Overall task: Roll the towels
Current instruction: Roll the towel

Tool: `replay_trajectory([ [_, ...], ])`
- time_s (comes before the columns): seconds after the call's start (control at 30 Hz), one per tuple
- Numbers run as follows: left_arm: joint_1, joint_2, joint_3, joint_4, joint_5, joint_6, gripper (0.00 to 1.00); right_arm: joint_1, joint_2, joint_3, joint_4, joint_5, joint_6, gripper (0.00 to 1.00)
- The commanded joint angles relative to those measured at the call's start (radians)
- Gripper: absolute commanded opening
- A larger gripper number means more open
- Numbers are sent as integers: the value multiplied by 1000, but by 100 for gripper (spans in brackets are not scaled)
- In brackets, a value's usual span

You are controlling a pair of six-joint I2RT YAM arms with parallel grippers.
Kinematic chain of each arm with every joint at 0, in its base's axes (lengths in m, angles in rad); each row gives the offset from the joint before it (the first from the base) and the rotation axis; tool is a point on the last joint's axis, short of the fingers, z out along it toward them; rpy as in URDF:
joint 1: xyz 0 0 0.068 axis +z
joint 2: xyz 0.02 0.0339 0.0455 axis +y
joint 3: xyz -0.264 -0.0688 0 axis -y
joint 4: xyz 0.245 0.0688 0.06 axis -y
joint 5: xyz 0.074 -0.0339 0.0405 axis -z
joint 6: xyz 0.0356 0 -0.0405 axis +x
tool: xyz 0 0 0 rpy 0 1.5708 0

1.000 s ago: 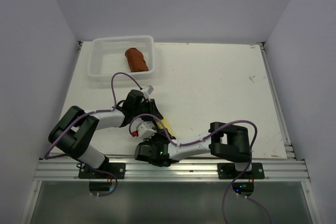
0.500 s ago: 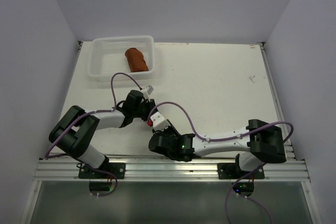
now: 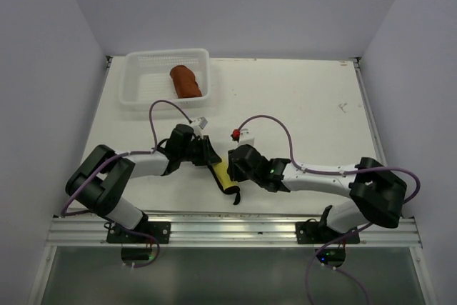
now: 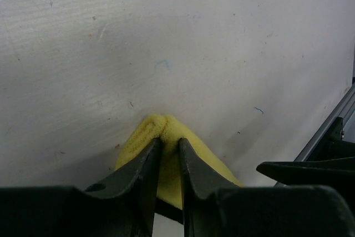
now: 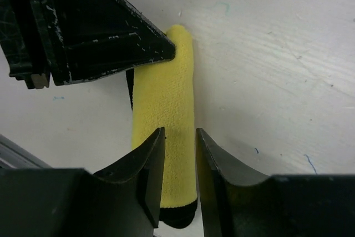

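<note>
Both arms stretch low over the white table (image 3: pixel 307 105) and meet at a rolled bright yellow towel with a dark brown hem (image 3: pixel 223 176).

The yellow towel lies well to the near side of the white plastic mesh basket (image 3: pixel 136 80), and a rolled rust-brown towel (image 3: pixel 186 81) sits inside that basket. The left gripper (image 3: pixel 208 156) is at the roll's end nearer the basket, and the right gripper (image 3: pixel 234 166) is just beside the roll, on the side away from the basket. From above, the jaws are too small to judge. The left wrist view shows the left gripper nipped narrow on a bulging end of yellow cloth. The right wrist view shows the right gripper's fingers (image 5: pixel 151 162) a slim gap apart over the roll; I cannot tell whether they pinch it.
</note>
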Motion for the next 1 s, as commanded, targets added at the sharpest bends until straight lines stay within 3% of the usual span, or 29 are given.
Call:
replay_trajectory([
  [0.0,-4,35,-65,-165,-101,26,25,-20,30,-41,104,-165,84,33],
  [0.23,-4,34,-74,-167,-107,32,25,-22,58,-112,146,-214,111,34],
  [0.4,-4,32,-79,-167,-116,32,25,-22,53,-158,149,-233,113,42],
  [0.73,-4,20,-76,-170,-124,28,25,-22,-68,-189,86,-184,176,47],
  [0.97,-4,18,-73,-167,-119,29,25,-22,-128,-138,26,-177,202,61],
])
